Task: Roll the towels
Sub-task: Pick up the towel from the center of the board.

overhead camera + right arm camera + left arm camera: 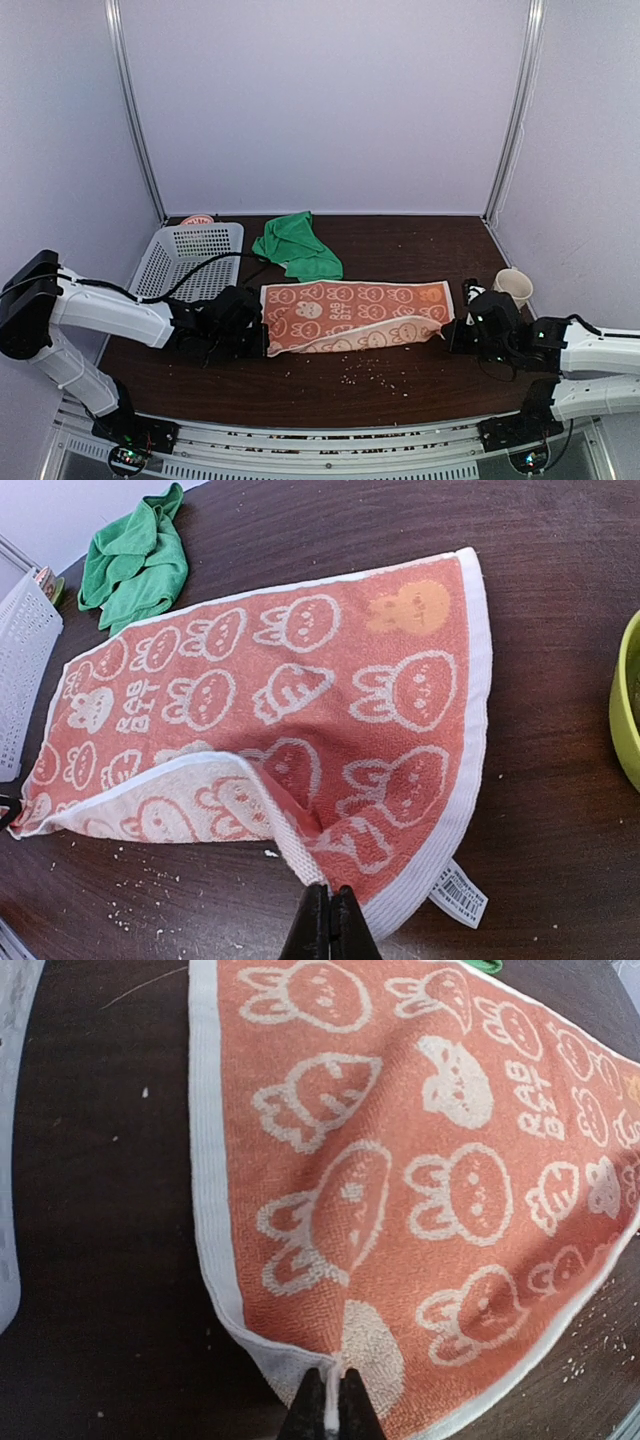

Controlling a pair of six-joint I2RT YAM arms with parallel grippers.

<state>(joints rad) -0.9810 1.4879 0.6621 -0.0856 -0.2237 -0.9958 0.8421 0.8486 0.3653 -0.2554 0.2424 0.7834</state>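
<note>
Now the dark worktop (420,250) carries the printed towel (350,315), spread flat with its front edge lifted. The green towel (297,246) lies bunched just behind it. The left hand (328,1410) and right hand (328,920) each pinch a front corner. Rolling looks barely begun; next, both corners probably need turning over evenly.

basket (190,240) at left, cup (513,287) at right

The orange towel (400,1210) reads "RAB BIT" in white, toward nine o'clock. The barcode on its corner tag (460,892) is illegible.
</note>
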